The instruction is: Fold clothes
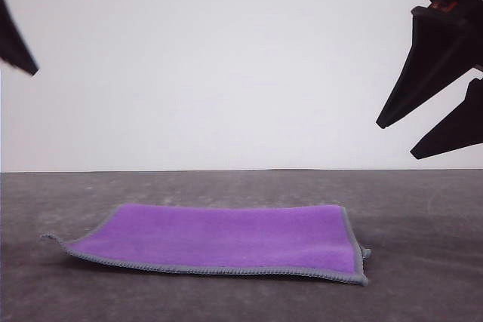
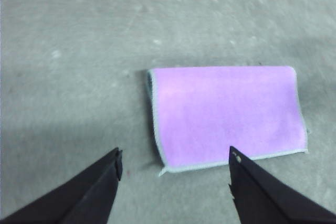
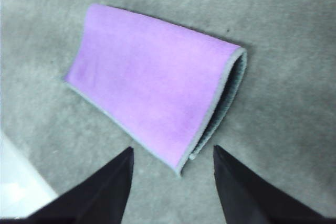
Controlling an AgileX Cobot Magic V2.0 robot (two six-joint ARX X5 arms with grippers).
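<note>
The clothes (image 1: 226,237) are one small cloth lying flat on the grey table, folded over with its bright purple face up and light-grey stitched edging around it. The left wrist view shows the clothes (image 2: 228,115) as a purple rectangle just beyond my left gripper (image 2: 176,158), which is open and empty above the table. From the right wrist, the doubled layers of the clothes (image 3: 157,90) gape slightly at one end, with dark inside. My right gripper (image 3: 173,153) hangs open and empty above that end. In the front view the right gripper (image 1: 400,137) is raised high at the right.
The grey table (image 1: 423,292) stretches around the cloth on all sides. A plain white wall (image 1: 226,58) stands behind it. A tip of the left arm (image 1: 15,47) shows at the far left edge of the front view.
</note>
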